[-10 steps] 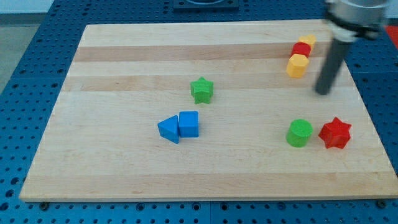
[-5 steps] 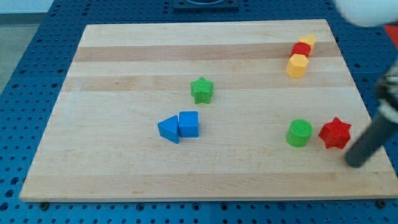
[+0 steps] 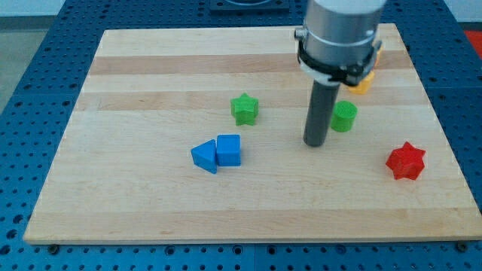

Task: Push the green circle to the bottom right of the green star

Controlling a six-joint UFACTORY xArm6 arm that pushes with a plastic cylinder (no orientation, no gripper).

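Note:
The green circle sits on the wooden board, right of centre. The green star stands near the board's middle, well to the circle's left. My tip rests on the board just left of and slightly below the green circle, close to it, between the circle and the star. The rod and the arm's grey body rise above it toward the view's top.
A blue triangle and a blue block touch each other below-left of the star. A red star sits at the lower right. A yellow block shows partly behind the arm at the upper right.
The green circle has moved up and slightly left, away from the red star. My tip has swung from the board's lower right edge to left of the circle. The arm now hides the upper right blocks.

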